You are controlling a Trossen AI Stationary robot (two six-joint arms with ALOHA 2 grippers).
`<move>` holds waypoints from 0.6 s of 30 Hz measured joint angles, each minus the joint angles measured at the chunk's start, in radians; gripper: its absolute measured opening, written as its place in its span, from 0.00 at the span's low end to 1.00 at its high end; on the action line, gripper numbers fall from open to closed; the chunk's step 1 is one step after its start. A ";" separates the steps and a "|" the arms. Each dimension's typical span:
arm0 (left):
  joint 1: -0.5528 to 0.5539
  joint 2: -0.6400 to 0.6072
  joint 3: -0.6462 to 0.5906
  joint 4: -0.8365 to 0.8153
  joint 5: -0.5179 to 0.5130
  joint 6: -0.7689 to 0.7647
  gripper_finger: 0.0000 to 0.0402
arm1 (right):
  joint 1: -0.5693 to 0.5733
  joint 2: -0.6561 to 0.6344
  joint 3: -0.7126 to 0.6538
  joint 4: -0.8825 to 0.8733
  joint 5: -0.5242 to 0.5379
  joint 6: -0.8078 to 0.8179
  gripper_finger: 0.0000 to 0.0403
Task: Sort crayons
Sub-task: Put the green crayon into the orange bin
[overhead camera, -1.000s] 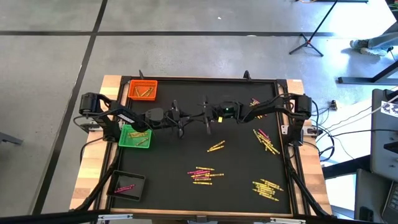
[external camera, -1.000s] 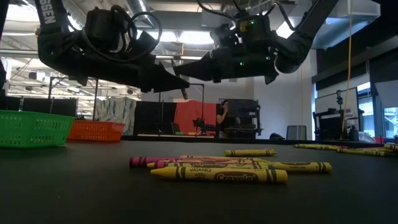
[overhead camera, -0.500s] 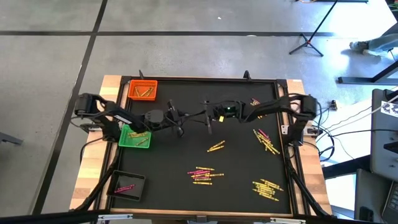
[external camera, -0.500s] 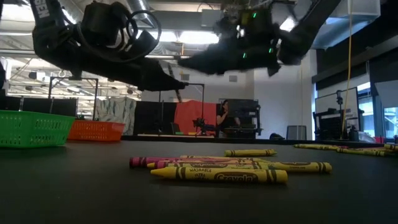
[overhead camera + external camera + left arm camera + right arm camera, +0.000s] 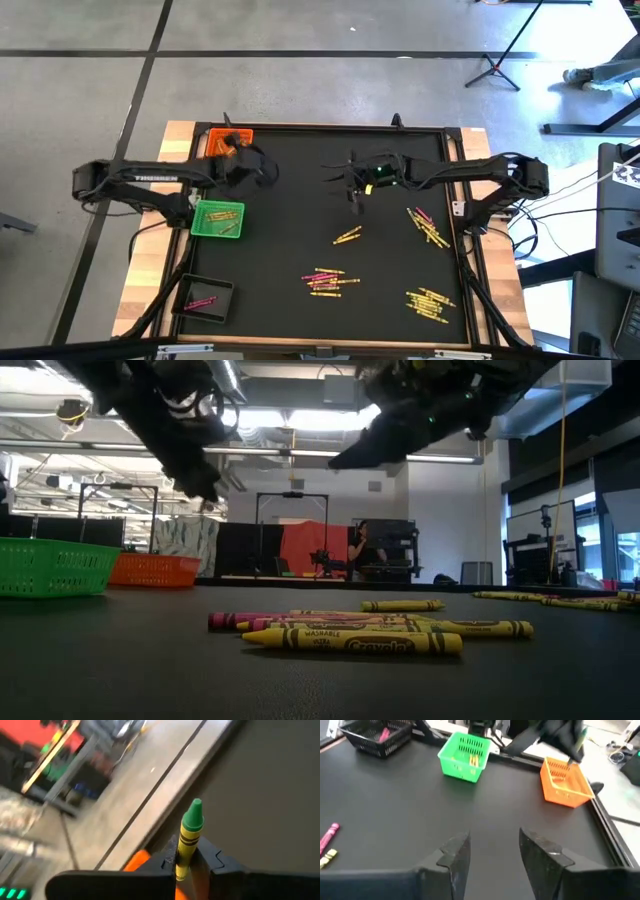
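The left gripper's fingers (image 5: 200,865) are pinching a single crayon (image 5: 189,836), yellow-wrapped with a green tip, which is standing out past the fingertips along its long axis. In the high view the left gripper (image 5: 262,170) is hanging beside the orange tray (image 5: 216,141) at the mat's far left corner, so the tray is lying just off the crayon's held end, toward that corner. The green tray (image 5: 220,219), midway down the left edge, is sitting nearer the front, and the left arm is by far the closer to both.

The right gripper (image 5: 490,855) is hovering with its fingers apart and nothing between them, over the middle of the mat's far half. Loose crayons are lying in clusters: one (image 5: 346,236) near the centre, one (image 5: 326,281) toward the front edge, and more (image 5: 428,226) along the right edge. A black tray (image 5: 205,298) holding pink crayons is sitting at the front left corner.

Both wrist views are showing the held crayon; from above it is too small to make out. The low view is reading the maker's print on the front cluster (image 5: 352,642).
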 joint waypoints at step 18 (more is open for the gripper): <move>0.456 0.071 -0.015 -0.140 0.132 0.164 0.03 | 0.000 0.008 0.000 -0.035 0.025 -0.044 0.42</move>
